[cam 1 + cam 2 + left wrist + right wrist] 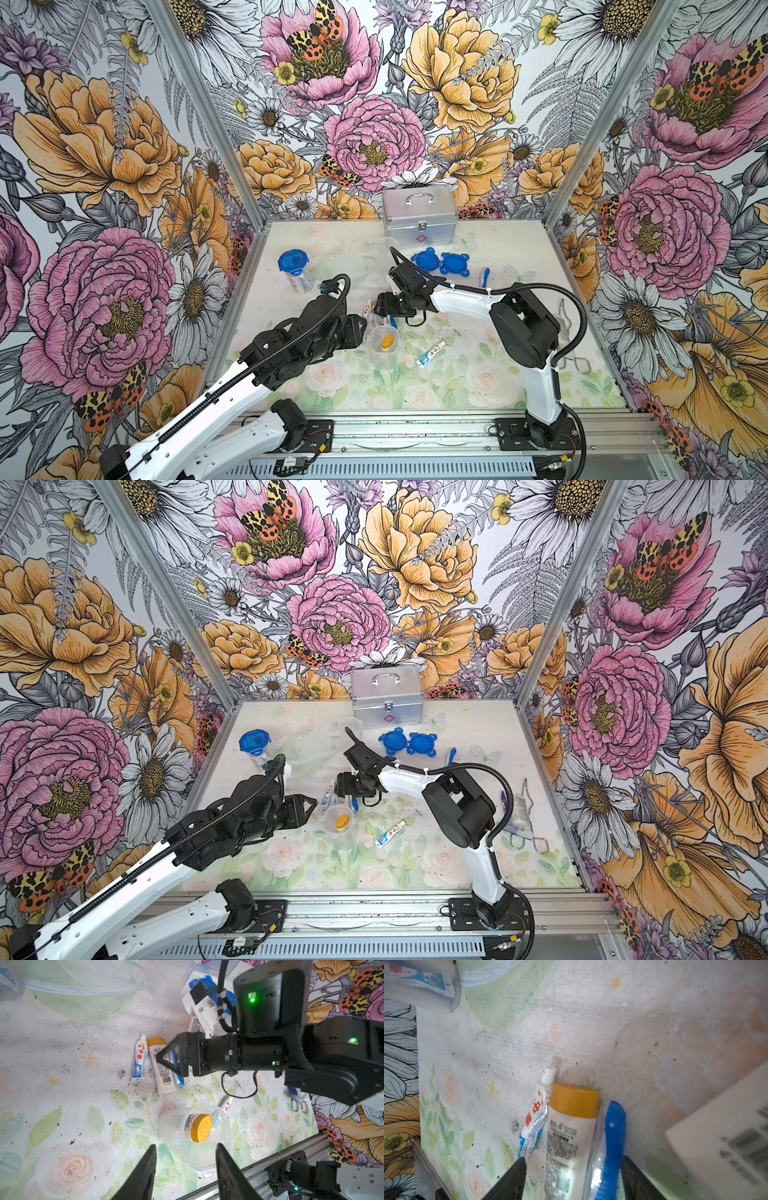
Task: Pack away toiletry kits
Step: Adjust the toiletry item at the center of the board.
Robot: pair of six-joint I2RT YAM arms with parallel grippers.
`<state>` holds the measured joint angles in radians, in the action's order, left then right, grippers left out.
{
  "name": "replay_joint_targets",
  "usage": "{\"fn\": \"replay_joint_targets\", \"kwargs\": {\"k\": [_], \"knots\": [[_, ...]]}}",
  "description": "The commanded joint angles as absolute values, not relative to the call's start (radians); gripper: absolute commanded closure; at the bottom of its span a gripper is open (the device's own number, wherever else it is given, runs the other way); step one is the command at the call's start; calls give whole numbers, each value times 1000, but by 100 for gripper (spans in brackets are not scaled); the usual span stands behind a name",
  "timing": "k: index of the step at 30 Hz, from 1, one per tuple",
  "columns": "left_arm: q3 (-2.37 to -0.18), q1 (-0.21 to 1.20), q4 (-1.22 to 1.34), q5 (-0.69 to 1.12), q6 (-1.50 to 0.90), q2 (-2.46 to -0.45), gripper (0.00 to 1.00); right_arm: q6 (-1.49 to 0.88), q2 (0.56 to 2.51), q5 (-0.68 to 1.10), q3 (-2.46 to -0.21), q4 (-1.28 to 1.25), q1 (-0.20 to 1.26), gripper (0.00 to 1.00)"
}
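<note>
Straddling bottle (pixel 571 1126): R claw (pixel 573 1159), per wrist cam.

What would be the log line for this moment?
left gripper: open, near cup | right gripper: open, astride loose bottle, toothbrush

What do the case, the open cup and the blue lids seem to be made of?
The case: likely aluminium, with a dull silver sheen and brighter edge trim. The open cup: clear glossy plastic; the print of the table shows through its wall. The blue lids: translucent blue plastic, apparently moulded, with clip tabs.
</note>
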<state>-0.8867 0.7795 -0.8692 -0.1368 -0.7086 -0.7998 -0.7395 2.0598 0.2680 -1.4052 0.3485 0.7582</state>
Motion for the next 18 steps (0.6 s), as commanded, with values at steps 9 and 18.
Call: {"fn": "replay_joint_targets", "kwargs": {"k": [9,18], "knots": [[-844,726,-873,-104,-732,-749,53,-635,2146,203,-1471,497,788,40],[-836,698,-873,-86,-722,-750,53,-531,2156,74,-1522,651,827,46]]}}
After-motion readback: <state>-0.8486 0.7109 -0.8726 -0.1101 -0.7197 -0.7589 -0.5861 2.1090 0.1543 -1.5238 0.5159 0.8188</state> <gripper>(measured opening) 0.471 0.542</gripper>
